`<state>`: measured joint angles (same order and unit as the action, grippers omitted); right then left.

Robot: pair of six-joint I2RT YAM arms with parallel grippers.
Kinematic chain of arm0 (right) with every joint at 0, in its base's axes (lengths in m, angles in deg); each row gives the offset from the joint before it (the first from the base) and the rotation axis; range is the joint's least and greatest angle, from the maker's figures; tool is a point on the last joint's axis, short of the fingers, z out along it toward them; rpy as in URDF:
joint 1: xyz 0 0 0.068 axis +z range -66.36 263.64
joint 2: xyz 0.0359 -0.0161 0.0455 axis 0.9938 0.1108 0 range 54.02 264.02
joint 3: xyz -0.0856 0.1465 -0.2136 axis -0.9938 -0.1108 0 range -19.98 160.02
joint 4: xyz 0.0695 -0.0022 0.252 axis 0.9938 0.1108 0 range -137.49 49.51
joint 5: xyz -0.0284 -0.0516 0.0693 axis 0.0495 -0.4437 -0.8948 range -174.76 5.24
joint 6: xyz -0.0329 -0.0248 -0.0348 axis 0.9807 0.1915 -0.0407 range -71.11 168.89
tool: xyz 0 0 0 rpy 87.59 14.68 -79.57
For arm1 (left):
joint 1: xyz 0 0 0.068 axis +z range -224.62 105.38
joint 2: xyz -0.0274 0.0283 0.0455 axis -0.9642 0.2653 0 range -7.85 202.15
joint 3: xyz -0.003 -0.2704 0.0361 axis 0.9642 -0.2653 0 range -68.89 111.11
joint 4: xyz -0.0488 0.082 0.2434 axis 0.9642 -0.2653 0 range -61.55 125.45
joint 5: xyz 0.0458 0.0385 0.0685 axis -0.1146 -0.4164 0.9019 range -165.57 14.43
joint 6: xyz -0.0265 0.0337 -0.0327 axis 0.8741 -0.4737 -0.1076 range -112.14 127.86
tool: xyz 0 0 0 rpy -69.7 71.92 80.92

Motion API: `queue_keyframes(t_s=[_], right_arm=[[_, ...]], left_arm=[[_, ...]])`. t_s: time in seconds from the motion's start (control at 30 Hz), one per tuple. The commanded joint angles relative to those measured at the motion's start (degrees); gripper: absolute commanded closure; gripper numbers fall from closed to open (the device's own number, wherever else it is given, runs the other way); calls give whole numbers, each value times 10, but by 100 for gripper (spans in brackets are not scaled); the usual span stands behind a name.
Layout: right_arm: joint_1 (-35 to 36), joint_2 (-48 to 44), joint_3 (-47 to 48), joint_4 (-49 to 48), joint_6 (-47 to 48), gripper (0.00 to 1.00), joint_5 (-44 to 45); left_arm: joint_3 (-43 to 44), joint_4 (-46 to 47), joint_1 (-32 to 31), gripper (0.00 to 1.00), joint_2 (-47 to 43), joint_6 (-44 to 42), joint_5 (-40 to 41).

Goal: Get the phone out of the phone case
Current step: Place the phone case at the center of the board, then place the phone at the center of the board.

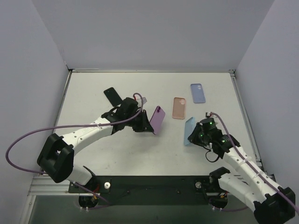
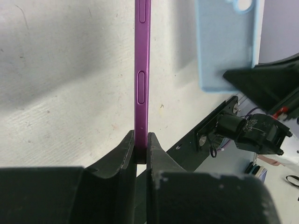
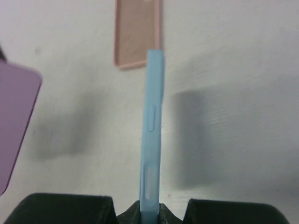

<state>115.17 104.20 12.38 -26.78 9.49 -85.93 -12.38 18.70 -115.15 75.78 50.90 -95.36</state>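
My left gripper (image 1: 144, 122) is shut on the lower end of a purple phone (image 1: 157, 120) and holds it upright above the table. In the left wrist view the phone (image 2: 142, 70) stands edge-on, pinched between the fingertips (image 2: 141, 149). My right gripper (image 1: 198, 134) is shut on a light blue phone case (image 1: 189, 130), held on edge to the right of the phone and apart from it. The case (image 3: 152, 140) rises edge-on from the right gripper (image 3: 150, 212) in the right wrist view. It also shows in the left wrist view (image 2: 226, 42). The phone shows at the left of the right wrist view (image 3: 16, 121).
A pink case (image 1: 179, 108) lies flat behind the two held things, also in the right wrist view (image 3: 138, 32). A periwinkle case (image 1: 197, 93) lies at the back right. A black phone or case (image 1: 112, 96) lies behind the left arm. Walls close in the table.
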Motion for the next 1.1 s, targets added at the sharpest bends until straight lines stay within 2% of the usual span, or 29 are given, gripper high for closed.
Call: queue_keyframes(t_s=[0.0,0.07,0.1,0.17,0.2,0.23,0.3,0.33,0.37,0.4,0.5,0.63,0.7,0.73,0.77,0.83,0.87,0.9,1.0,1.07], right_arm=[[-178,-46,-26,-3,5,100,-77],[-248,-47,-41,-16,7,100,-136],[-316,-40,-47,-32,6,100,-161],[-394,-11,-69,-56,1,100,-212],[-447,-2,-77,-86,-4,100,-261],[-472,17,-92,-101,-8,100,-275],[-507,33,-99,-109,-9,80,-288],[-530,40,-99,-103,-2,63,-284],[-538,41,-93,-76,5,33,-272],[-545,36,-90,-60,10,24,-257],[-556,0,-76,5,24,8,-183],[-557,-79,-65,64,36,4,-104],[-557,-97,-63,79,35,0,-107],[-556,-107,-59,82,27,0,-108],[-557,-110,-56,91,27,0,-110],[-556,-111,-49,96,25,0,-110],[-555,-112,-49,99,24,0,-114],[-555,-111,-48,97,20,0,-117],[-548,-102,-48,77,-1,0,-146],[-538,-95,-43,66,-13,0,-148]], left_arm=[[13,30,38,100,-32,-13,-31],[9,44,73,100,-31,-26,-62],[8,48,89,100,-23,-37,-76],[17,52,129,100,-9,-43,-107],[20,54,138,100,8,-47,-114],[24,63,144,100,16,-48,-115],[33,75,157,100,41,-46,-121],[40,83,163,100,50,-44,-123],[46,85,166,100,60,-42,-128],[55,89,173,100,78,-38,-131],[70,109,185,100,112,-30,-138],[96,110,189,100,153,-30,-134],[108,99,190,99,179,-33,-133],[124,80,189,93,186,-35,-131],[128,69,189,79,193,-38,-122],[134,50,189,60,203,-45,-119],[136,45,188,45,203,-46,-117],[136,42,189,36,200,-51,-113],[135,11,188,22,184,-59,-94],[133,-6,188,20,172,-63,-78]])
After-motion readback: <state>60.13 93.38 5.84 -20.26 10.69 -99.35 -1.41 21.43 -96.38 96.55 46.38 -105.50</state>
